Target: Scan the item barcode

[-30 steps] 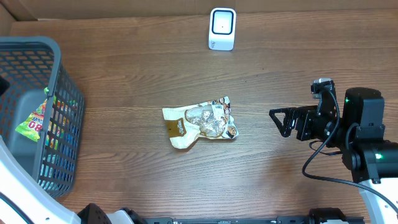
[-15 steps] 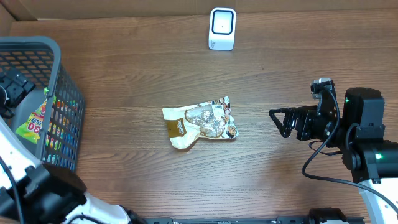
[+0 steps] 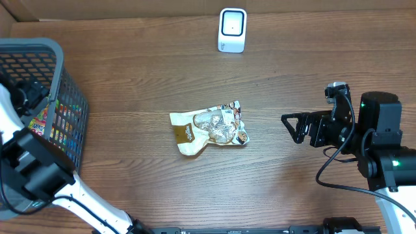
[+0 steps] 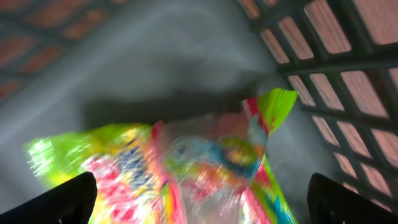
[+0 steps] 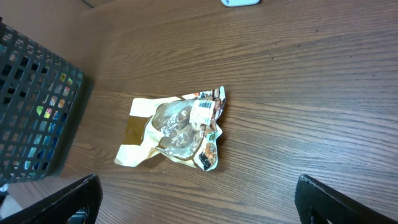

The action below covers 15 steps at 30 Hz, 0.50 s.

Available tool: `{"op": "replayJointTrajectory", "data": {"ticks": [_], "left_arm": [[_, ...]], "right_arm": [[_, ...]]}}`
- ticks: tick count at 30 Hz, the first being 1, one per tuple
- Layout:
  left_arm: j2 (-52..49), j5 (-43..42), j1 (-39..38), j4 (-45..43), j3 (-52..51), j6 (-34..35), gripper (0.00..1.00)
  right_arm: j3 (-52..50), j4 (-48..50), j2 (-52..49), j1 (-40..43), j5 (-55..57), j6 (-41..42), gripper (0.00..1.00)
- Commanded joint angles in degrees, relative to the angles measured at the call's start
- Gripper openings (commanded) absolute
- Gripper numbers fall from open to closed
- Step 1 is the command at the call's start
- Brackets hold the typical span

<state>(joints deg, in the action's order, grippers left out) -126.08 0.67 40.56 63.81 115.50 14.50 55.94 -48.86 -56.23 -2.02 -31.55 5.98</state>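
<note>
Where the grey mesh basket (image 3: 60, 62) stands at the left edge of the table (image 3: 143, 71), the left gripper (image 4: 205, 202) is seen lowered inside it, its jaws spread wide and nothing clamped between them. A colourful snack bag (image 4: 186, 162) lies on the basket floor directly under the gripper. The bag is blurred in the left wrist view, so it cannot be told whether the fingertips (image 4: 62, 199) touch it. From overhead the bag is glimpsed both over the basket's rim and through the mesh wall, and the left arm covers much of the basket's near side. Near the middle of the table, well apart from the basket, a crumpled cream and brown packet (image 3: 209, 128) lies flat with bare wood around it. A white barcode label (image 5: 203, 112) is seen on the packet's upper face in the right wrist view. At the far edge, a little to the right of the packet, a small white scanner (image 3: 232, 30) stands upright with its dark window turned towards the table's middle. To the right of the packet, and clear of it, the right gripper (image 3: 294, 127) is held above the table, pointed towards the packet. Its jaws are parted wide and nothing is held or touched. Nothing lies between the right gripper and the packet.
</note>
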Motion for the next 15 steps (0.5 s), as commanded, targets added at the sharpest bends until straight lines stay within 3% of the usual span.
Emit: {"op": "replayJointTrajectory", "data": {"ticks": [1, 4, 10, 12, 15], "left_arm": [[-4.15, -0.13, -2.80, -2.01, 0.20, -7.37, 1.00], [-6.62, 0.33, -4.55, -3.08, 0.20, -10.69, 1.00], [-10.16, 5.68, -6.32, -2.73, 0.00, -10.62, 0.98], [-10.71, 5.99, -6.25, -2.10, 0.00, -10.47, 0.92], [-11.23, 5.95, -5.64, -0.68, 0.00, -9.66, 0.68]], "right_arm": [[1.29, 0.28, 0.15, -0.17, -0.52, -0.02, 0.99], [1.29, 0.28, 0.15, -0.17, -0.52, 0.00, 0.99], [1.29, 0.26, 0.15, -0.17, -0.59, 0.44, 0.99], [1.29, 0.26, 0.15, -0.17, -0.55, 1.22, 0.99], [1.29, 0.28, 0.15, -0.17, -0.55, 1.29, 0.99]]}}
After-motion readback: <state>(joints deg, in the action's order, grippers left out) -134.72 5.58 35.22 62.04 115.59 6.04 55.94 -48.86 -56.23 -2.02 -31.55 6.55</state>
